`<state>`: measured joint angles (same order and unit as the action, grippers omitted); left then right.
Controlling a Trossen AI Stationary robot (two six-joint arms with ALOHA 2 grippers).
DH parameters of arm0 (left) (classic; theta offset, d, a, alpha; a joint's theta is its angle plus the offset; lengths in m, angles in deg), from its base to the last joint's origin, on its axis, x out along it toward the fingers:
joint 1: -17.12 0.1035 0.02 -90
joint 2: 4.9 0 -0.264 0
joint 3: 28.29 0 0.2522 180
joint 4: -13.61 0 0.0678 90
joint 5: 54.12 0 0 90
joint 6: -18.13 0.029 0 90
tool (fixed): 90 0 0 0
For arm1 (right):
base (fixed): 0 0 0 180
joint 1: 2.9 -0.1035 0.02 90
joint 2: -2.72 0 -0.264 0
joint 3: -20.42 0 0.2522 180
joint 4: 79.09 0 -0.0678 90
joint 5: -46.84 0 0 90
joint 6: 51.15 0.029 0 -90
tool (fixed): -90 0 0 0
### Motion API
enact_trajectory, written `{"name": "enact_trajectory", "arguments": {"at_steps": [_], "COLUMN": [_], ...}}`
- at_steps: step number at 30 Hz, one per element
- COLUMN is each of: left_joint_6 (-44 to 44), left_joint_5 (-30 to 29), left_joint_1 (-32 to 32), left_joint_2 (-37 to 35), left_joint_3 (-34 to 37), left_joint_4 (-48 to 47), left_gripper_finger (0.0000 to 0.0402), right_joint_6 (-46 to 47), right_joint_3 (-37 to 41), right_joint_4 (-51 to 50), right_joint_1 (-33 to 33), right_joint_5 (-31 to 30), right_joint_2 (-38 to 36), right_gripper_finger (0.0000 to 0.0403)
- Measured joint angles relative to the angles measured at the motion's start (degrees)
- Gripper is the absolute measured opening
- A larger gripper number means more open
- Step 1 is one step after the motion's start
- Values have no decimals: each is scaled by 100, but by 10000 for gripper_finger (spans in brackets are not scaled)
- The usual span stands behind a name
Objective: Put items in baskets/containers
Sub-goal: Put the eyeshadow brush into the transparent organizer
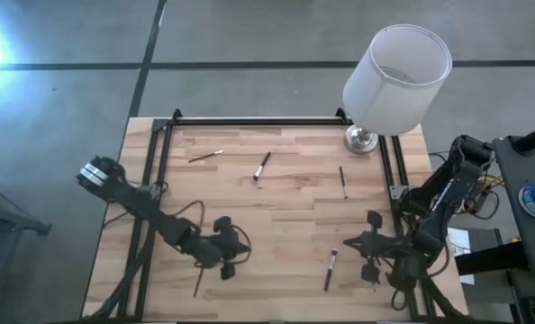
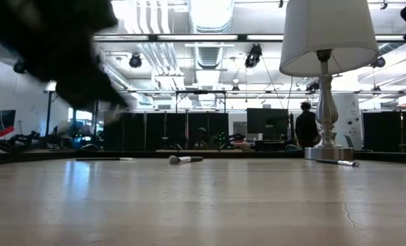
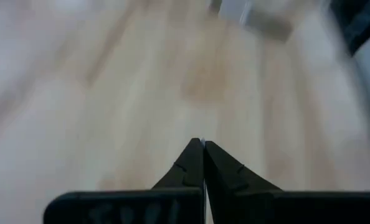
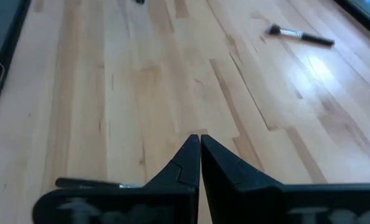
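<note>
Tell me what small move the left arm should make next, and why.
Probably open the left end effector and re-aim. It is shut, its wrist view shows no brush between the fingertips, and a thin dark brush lies just beside it in the high view.

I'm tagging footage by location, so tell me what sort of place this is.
Probably a large open lab or workshop: a wooden table fenced by a black frame, exposed ceiling ducts with strip lights, and dark partitions and a monitor behind, where a person stands.
</note>
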<state>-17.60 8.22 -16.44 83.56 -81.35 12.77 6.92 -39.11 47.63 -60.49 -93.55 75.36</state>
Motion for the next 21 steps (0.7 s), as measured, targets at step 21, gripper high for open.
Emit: {"name": "enact_trajectory", "arguments": {"at_steps": [21], "left_joint_6": [3306], "left_joint_5": [-46], "left_joint_1": [88], "left_joint_2": [-513], "left_joint_3": [996], "left_joint_4": [5275], "left_gripper_finger": [0], "right_joint_6": [-5028], "right_joint_3": [2017], "right_joint_4": [9287], "right_joint_1": [1816], "right_joint_5": [809], "right_joint_2": [582], "right_gripper_finger": [51]}}
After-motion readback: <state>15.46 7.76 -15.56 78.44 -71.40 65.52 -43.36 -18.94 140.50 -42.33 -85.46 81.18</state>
